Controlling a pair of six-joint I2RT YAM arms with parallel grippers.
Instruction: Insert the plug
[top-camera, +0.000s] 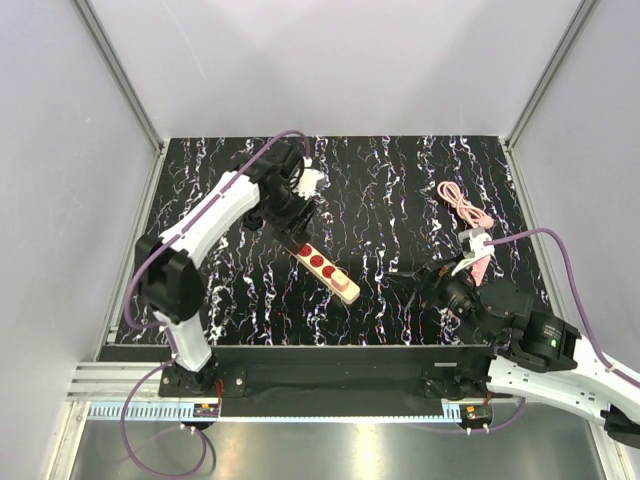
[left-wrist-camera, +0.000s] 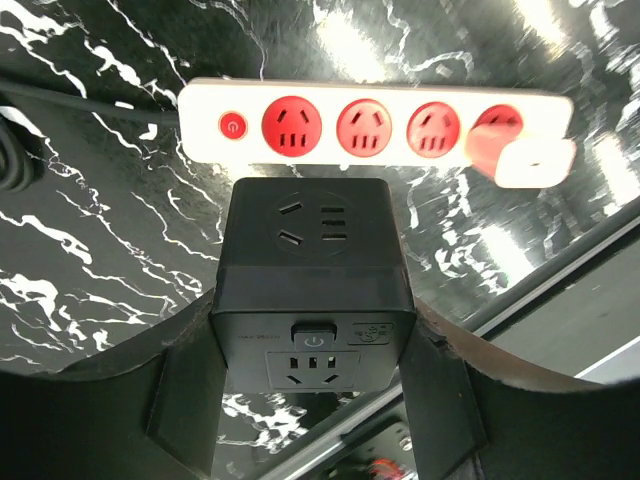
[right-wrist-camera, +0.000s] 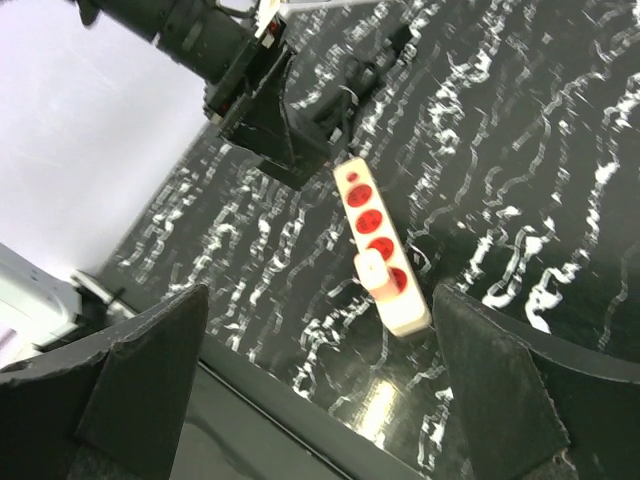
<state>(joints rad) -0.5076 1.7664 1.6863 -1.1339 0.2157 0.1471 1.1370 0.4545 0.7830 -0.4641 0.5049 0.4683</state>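
Observation:
The plug (left-wrist-camera: 312, 270) is a black boxy adapter with sockets on its faces. My left gripper (left-wrist-camera: 312, 385) is shut on it, one finger on each side. It hangs just beside the switch end of the cream power strip (left-wrist-camera: 375, 125), apart from the red sockets. In the top view my left gripper (top-camera: 291, 215) is at the strip's far end (top-camera: 325, 268). My right gripper (top-camera: 422, 281) is open and empty, to the right of the strip. The right wrist view shows the strip (right-wrist-camera: 380, 250) and the held plug (right-wrist-camera: 285, 135).
A small cream plug (left-wrist-camera: 520, 160) sits in the strip's last socket. A coiled pink cable (top-camera: 465, 205) lies at the back right. A black cord (left-wrist-camera: 70, 100) runs off from the strip's switch end. Grey walls enclose the black marbled table (top-camera: 400, 180).

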